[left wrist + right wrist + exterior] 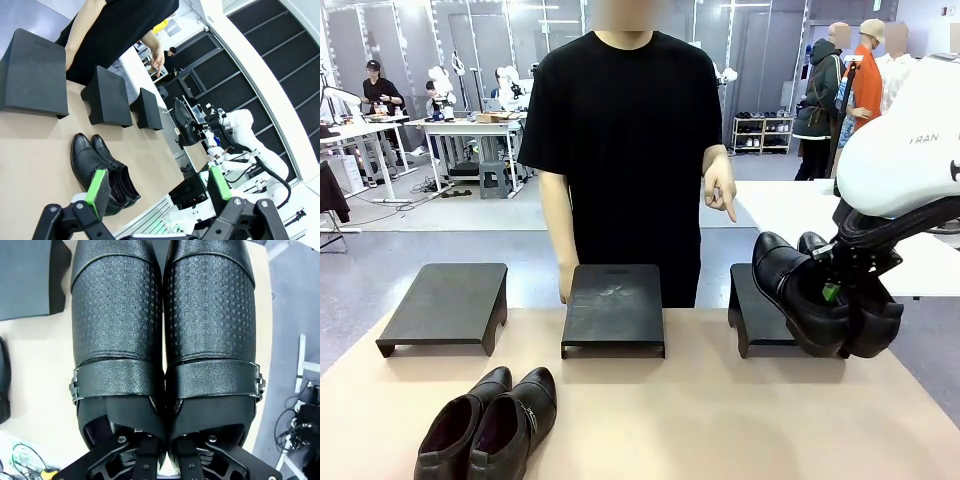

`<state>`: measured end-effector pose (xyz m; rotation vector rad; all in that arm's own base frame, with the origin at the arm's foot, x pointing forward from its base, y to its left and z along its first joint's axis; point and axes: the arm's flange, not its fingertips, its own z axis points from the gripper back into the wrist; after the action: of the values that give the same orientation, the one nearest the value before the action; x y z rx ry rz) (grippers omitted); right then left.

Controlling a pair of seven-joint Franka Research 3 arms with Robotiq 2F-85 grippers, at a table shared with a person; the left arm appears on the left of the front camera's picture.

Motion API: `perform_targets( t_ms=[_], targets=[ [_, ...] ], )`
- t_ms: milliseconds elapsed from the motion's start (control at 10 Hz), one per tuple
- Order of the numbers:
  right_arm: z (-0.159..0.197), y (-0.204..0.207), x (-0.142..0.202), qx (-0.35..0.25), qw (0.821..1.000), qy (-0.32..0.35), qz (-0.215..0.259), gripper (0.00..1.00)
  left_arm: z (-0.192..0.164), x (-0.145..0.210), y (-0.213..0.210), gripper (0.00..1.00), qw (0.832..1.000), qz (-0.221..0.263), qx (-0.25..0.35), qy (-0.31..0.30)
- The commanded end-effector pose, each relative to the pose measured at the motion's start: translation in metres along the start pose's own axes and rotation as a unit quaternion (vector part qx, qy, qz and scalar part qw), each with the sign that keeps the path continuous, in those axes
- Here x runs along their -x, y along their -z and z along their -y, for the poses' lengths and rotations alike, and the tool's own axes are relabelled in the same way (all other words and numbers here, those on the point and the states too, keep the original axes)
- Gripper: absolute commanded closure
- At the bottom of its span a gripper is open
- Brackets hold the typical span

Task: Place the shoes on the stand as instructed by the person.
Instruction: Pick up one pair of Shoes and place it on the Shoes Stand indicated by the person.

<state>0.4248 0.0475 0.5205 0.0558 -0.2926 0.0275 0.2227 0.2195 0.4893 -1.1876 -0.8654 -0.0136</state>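
Clamping the 2 buckled shoes (pixel 798 290) together by their inner collars in the right end effector (pixel 832 292) so 1 grip is carrying both, hanging them by the right stand (pixel 760 322) where the person's hand (pixel 721 190) is seemingly pointing, with the left end effector (pixel 157 186) hovering wide and empty near the other pair (pixel 490 425) on the near-left worktop (pixel 720 420).
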Motion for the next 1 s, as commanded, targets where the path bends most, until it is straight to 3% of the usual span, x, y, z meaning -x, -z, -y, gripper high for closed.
perform_targets(
  t_ms=[0,200,300,400,900],
  targets=[
    [0.000,-0.010,0.001,0.000,1.000,0.002,0.009,1.00,-0.001,-0.002,-0.001,0.00,1.000,0.002,0.008,0.014],
    [0.000,-0.010,0.001,0.000,1.000,0.002,0.009,1.00,-0.001,-0.002,-0.001,0.00,1.000,0.002,0.008,0.014],
    [0.000,0.000,0.001,0.000,1.000,0.000,-0.003,0.92,-0.001,-0.002,-0.001,0.00,1.000,0.002,0.008,0.014],
    [0.002,-0.004,-0.013,0.003,1.000,-0.006,0.025,0.92,-0.001,-0.002,-0.001,0.00,1.000,0.002,0.008,0.014],
    [0.012,0.013,-0.070,0.063,0.997,-0.018,0.041,0.92,-0.001,-0.002,-0.001,0.00,1.000,0.002,0.008,0.014]
  ],
)
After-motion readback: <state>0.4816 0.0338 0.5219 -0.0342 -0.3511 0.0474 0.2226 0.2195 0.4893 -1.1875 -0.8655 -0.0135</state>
